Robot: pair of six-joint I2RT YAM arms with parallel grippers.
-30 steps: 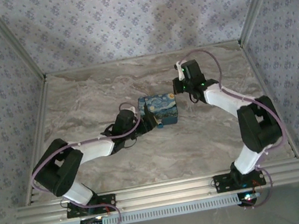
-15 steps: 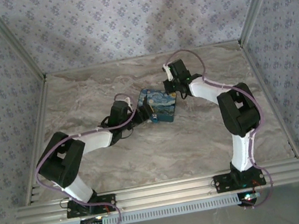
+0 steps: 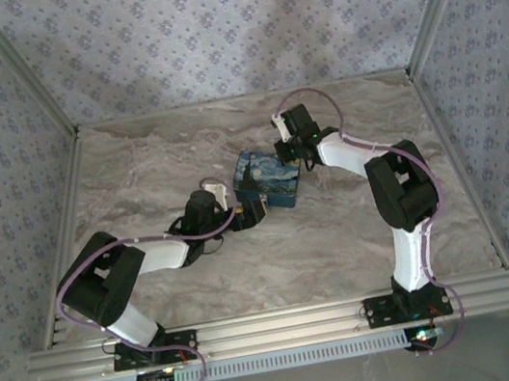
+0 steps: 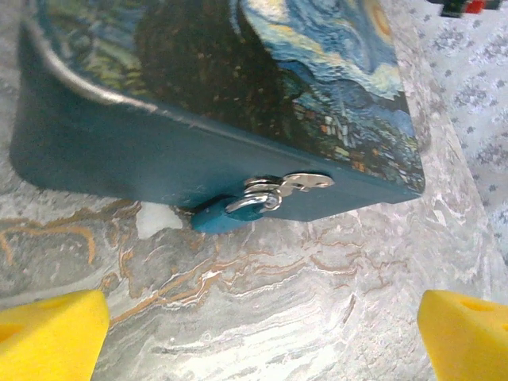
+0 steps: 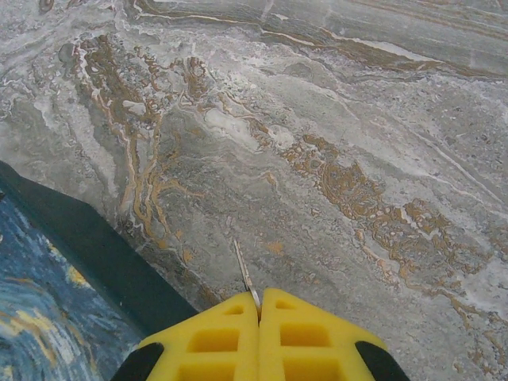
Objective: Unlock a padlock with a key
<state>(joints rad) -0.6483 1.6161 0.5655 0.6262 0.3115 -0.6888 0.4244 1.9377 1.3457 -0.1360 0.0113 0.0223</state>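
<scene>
Left gripper [image 4: 254, 337]: released, wide; blue padlock [image 4: 226, 216] at 12 o'clock.
Right gripper [image 5: 259, 305]: clenched on key [image 5: 242, 268]; box [image 5: 55, 270] at 8 o'clock.

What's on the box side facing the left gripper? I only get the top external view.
Observer: A small blue padlock hangs low on that side of the box, with silver metal at its top.
Operator: Left gripper on it?
Observer: No. The left gripper is open, yellow fingertips wide apart, with bare table between them and the padlock.
Operator: And the right?
Observer: The right gripper is shut, with a thin metal blade poking out between its pads, probably the key.
</scene>
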